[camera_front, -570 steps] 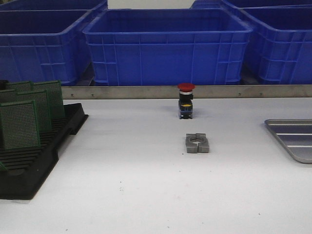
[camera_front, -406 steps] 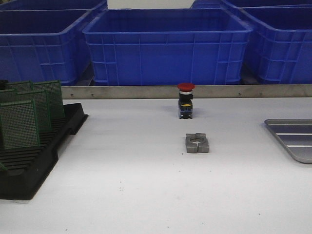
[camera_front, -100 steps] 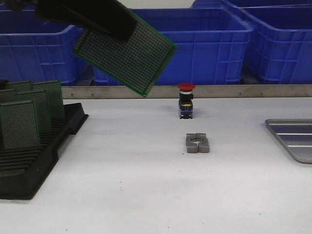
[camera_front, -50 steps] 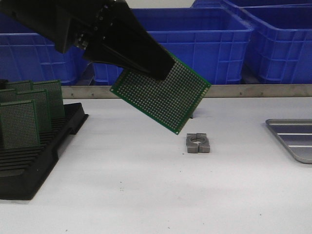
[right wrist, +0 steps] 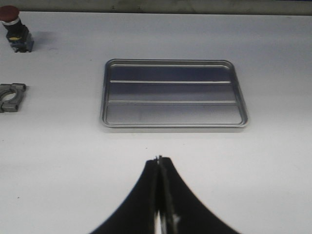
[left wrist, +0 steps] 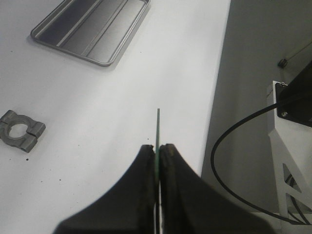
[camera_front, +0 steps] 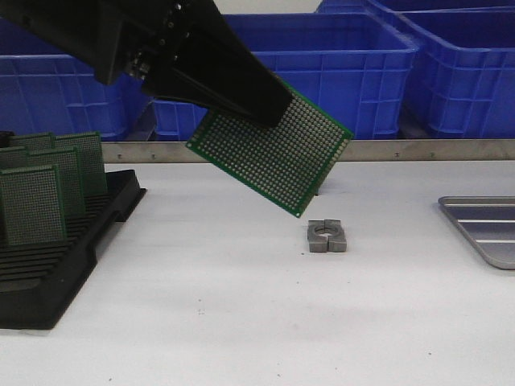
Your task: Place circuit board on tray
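Since half a second ago my left arm has barely shifted: the circuit board (camera_front: pixel 271 152) has nudged slightly up and to the right, and against the picture a second back it has come well down and toward the table's middle. I see a green perforated prototyping board, rectangular, its face covered by an even grid of small pale pads, with a thin darker green border. It hangs tilted, one corner pointing down, in the air above the white table (camera_front: pixel 241 305). I can read no brand, label or writing on it, nor on anything else in view.

My left gripper (left wrist: pixel 157 151) is clamped on the board's upper edge; in the left wrist view the board shows edge-on as a thin green line pinched between the two black fingers (left wrist: pixel 144 165) and sticking out beyond their tips. In the front view the board's lowest corner sits just above and to the left of the grey split clamp block (camera_front: pixel 326 236), which lies flat on the table.

The tray (camera_front: pixel 483 227), silver-grey with a raised rim and pale ridges on its floor, lies at the table's right edge, well apart from the board. My right gripper (right wrist: pixel 159 160) hovers near the tray with its fingers pressed together on nothing. More green boards (camera_front: pixel 32 205) stand upright in the black slotted rack (camera_front: pixel 48 273) on the left, and blue bins (camera_front: pixel 278 76) line the back.
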You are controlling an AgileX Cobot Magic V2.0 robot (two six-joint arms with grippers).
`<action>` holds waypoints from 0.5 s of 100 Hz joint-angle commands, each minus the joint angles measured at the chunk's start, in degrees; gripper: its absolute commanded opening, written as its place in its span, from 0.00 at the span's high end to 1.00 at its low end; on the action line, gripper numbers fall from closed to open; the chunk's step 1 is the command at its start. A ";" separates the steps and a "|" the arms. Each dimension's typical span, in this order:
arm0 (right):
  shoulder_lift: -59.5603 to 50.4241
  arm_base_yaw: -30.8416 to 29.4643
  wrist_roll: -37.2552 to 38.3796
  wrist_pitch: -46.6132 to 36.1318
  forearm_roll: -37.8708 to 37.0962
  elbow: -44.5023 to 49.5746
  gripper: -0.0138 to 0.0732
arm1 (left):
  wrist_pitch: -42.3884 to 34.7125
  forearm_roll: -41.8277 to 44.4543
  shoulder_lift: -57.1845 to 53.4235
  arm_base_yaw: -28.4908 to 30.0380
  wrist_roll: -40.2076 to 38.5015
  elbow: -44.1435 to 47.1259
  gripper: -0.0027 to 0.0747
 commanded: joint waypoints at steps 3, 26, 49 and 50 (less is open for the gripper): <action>5.13 1.60 -0.19 -3.65 2.59 -3.37 0.91 | 0.50 -3.38 -1.59 -0.46 -0.60 -1.77 0.99; 13.41 5.90 -4.19 -8.17 19.12 -5.15 0.65 | 0.50 -3.38 -1.59 -0.46 -0.60 -1.77 0.99; 20.28 10.96 -30.99 -10.69 40.24 -6.61 0.29 | 0.50 -3.38 -1.59 -0.46 -0.60 -1.77 0.99; 20.51 11.08 -32.97 -10.59 40.76 -6.69 0.29 | 0.50 -3.38 -1.59 -0.46 -0.60 -1.77 0.99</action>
